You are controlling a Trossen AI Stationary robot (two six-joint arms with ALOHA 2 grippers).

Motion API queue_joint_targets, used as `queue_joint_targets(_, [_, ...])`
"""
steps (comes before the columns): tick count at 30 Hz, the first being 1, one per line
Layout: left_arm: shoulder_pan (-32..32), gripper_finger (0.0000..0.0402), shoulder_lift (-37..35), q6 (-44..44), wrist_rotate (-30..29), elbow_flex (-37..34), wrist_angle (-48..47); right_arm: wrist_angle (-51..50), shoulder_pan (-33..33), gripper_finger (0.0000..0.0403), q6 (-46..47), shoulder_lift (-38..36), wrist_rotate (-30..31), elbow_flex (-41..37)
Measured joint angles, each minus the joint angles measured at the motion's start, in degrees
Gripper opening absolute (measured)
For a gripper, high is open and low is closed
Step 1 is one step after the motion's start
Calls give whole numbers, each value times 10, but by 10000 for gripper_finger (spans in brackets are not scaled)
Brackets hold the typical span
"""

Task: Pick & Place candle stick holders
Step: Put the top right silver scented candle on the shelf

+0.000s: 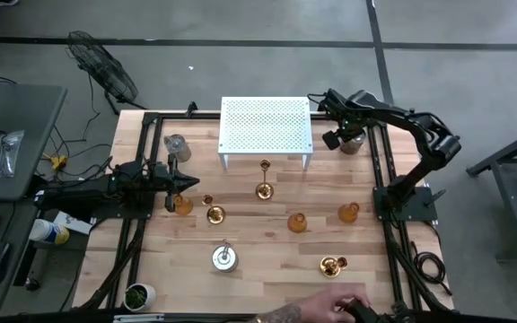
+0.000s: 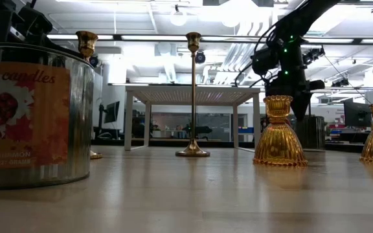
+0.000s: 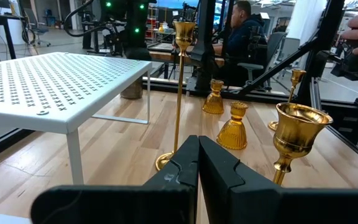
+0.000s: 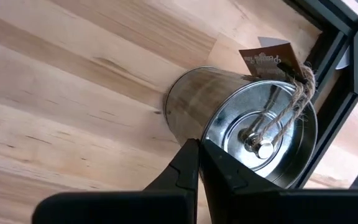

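Observation:
My left gripper (image 1: 189, 184) is shut and empty at the table's left. Beside it stand an amber glass holder (image 1: 182, 205) and a gold stemmed holder (image 1: 215, 213), the latter close by in the left wrist view (image 3: 297, 134). The tall slim gold holder (image 1: 264, 179) stands on its round foot in front of the white stand; it also shows in the left wrist view (image 3: 180, 93). My right gripper (image 1: 337, 136) is shut and hovers over a lidded silver tin (image 4: 253, 134) at the far right. Two more amber holders (image 1: 297, 222) (image 1: 348, 212), a gold one (image 1: 333, 265) and a silver tin (image 1: 176, 145) stand apart.
The white perforated stand (image 1: 266, 126) fills the far middle. A labelled silver candle tin (image 1: 224, 258) stands near the front and looms large in the low view (image 2: 31, 116). A small plant pot (image 1: 138, 294) is at the near left. A person's hand (image 1: 330, 309) reaches over the near edge.

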Motion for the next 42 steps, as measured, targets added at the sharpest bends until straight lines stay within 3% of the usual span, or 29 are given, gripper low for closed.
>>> queue_joint_targets(10, [0,3,0,0,0,0,0,-51,5,3,-21,-13,8,42])
queue_joint_targets(25, [0,3,0,0,0,0,0,-172,39,3,-126,-8,29,263])
queue_joint_targets(42, [0,3,0,0,0,0,0,-205,96,3,-331,141,12,550])
